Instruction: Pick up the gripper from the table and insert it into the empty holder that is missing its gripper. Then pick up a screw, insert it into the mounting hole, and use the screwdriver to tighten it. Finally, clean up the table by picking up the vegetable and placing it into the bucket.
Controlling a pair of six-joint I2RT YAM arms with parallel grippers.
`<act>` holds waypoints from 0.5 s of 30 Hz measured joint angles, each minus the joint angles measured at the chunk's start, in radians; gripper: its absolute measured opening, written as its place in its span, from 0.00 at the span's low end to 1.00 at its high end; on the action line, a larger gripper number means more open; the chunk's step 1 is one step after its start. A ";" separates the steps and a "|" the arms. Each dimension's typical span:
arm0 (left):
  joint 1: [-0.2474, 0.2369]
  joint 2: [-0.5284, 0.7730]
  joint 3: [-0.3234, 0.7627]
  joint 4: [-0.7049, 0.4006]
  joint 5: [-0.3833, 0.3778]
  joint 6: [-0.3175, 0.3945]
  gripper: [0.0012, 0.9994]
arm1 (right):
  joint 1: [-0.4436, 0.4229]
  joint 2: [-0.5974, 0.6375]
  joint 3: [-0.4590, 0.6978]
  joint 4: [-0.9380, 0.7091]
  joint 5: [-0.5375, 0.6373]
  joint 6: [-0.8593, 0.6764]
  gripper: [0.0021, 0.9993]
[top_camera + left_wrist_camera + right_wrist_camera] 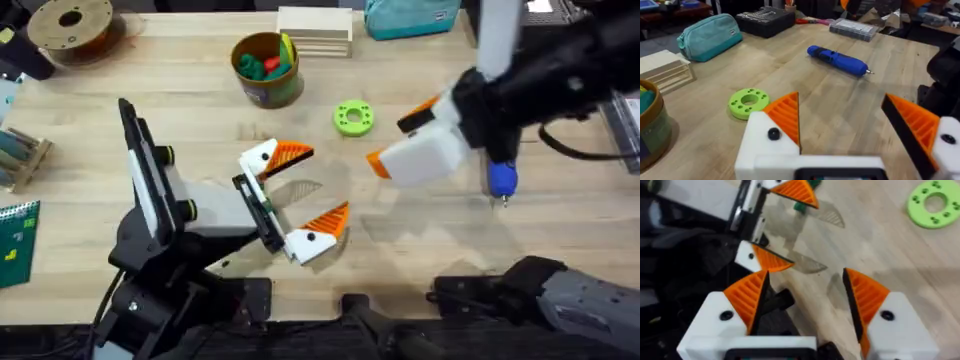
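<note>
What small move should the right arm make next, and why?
Probably lower the open right tool toward the screwdriver. It lies free on the table beside that arm, and both fingers of the left tool already carry orange tips.

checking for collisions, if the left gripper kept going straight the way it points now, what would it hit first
The left gripper, jaws open, points across bare table. The first thing in that line looks like the blue screwdriver, lying flat ahead. The green disc sits off to one side. Depth is hard to judge, so treat this as likely.
</note>
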State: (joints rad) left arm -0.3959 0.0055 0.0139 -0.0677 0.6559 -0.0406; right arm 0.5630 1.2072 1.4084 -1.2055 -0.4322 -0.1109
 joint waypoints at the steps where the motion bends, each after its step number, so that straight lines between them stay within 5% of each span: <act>1: 0.000 0.000 0.000 0.000 0.000 0.000 0.99 | -0.002 -0.011 -0.005 -0.001 -0.010 -0.005 0.87; 15: 0.000 0.000 0.000 0.000 0.000 0.000 0.99 | -0.003 -0.018 -0.017 -0.065 -0.176 -0.136 0.87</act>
State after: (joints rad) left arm -0.3958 0.0055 0.0139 -0.0680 0.6559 -0.0402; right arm 0.5598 1.1895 1.3918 -1.2706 -0.6083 -0.2472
